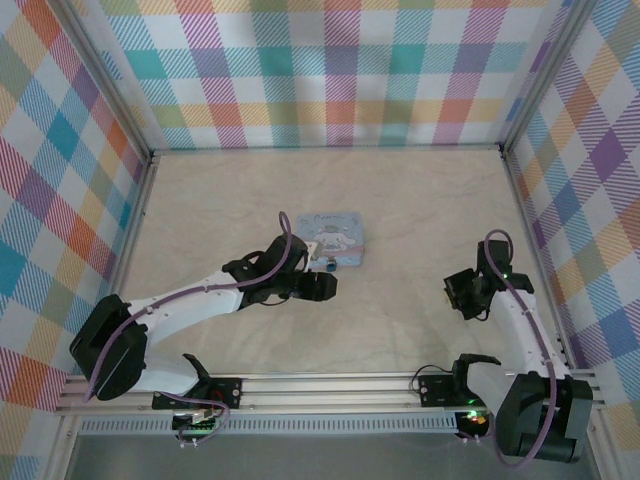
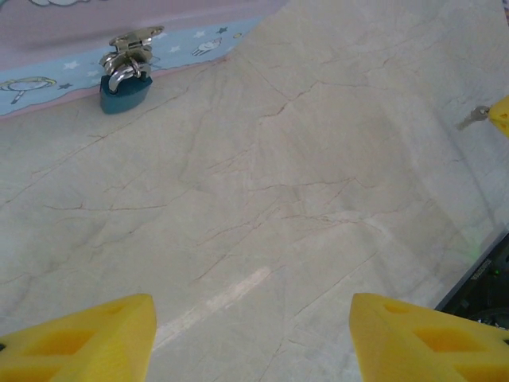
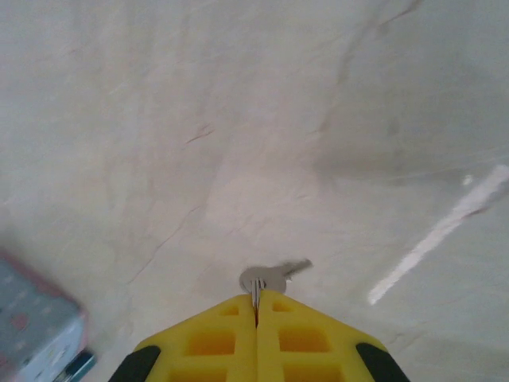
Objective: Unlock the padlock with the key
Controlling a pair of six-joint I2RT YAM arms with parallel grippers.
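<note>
Jaws of the right gripper (image 3: 256, 302) pinch the key (image 3: 265, 279), well apart from the blue padlock (image 2: 125, 89) locked on the tin (image 2: 48, 79), where the left gripper (image 2: 250, 338) waits open; insertion and turning remain.

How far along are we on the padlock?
Done: right claw is shut on the key. In hand: bringing it to the padlock, which hangs closed on the tin's hasp, well apart. To do: insert, turn, open it. The left claw is open.
</note>
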